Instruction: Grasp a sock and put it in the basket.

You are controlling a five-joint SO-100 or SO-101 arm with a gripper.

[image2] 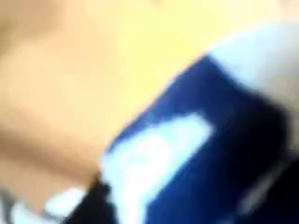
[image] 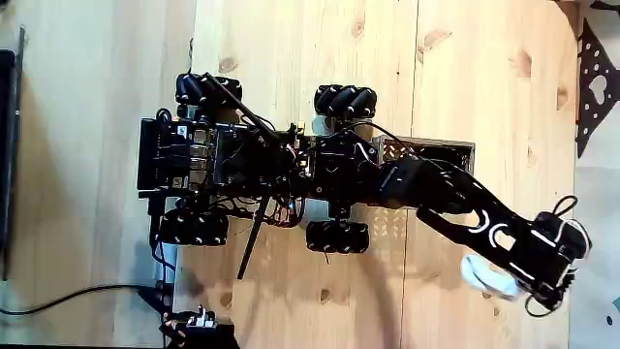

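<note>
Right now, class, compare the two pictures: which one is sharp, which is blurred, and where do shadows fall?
Fixed view: sharp and evenly lit, with the arm casting a soft shadow on the wooden table near the sock. Wrist view: heavily blurred, just blue and white smears over a warm background; nothing there can be identified.

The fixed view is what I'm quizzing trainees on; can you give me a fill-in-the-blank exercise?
1. The robot base rolls on four ____.
2. The floor under the robot is made of ____.
3. The whitish sock is held in the arm's ____.
4. The mesh basket sits partly under the ____.

Missing words: wheels; wood; pincer; arm
</note>
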